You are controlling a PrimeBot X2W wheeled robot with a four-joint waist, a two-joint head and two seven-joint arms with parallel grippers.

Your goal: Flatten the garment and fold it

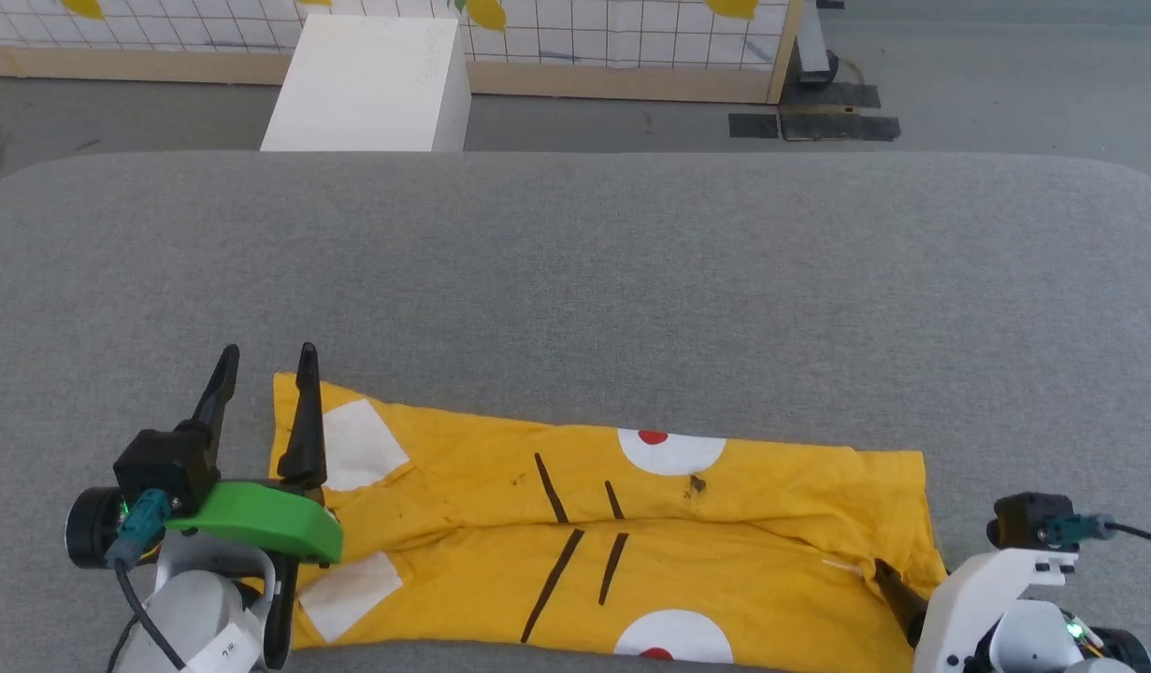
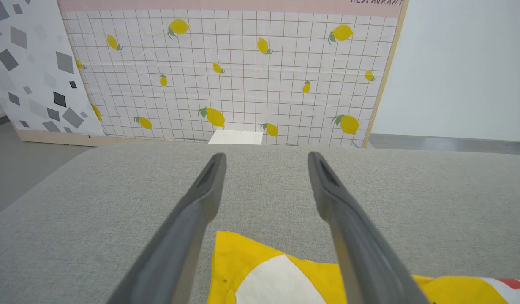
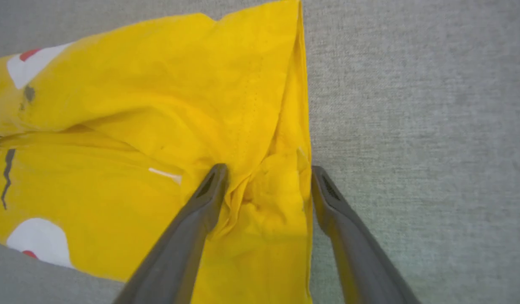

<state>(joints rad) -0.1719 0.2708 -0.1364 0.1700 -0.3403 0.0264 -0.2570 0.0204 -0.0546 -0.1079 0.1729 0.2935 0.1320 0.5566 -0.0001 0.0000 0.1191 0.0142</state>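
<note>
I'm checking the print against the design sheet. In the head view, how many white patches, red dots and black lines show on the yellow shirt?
White patches: 4
Red dots: 2
Black lines: 4
Total: 10 marks on the garment

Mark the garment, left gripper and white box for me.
garment [image 1: 734, 561], head view, plain yellow cloth beside the whisker lines.
left gripper [image 1: 267, 351], head view, midway between its fingertips.
white box [image 1: 369, 84], head view, its top face.
</note>
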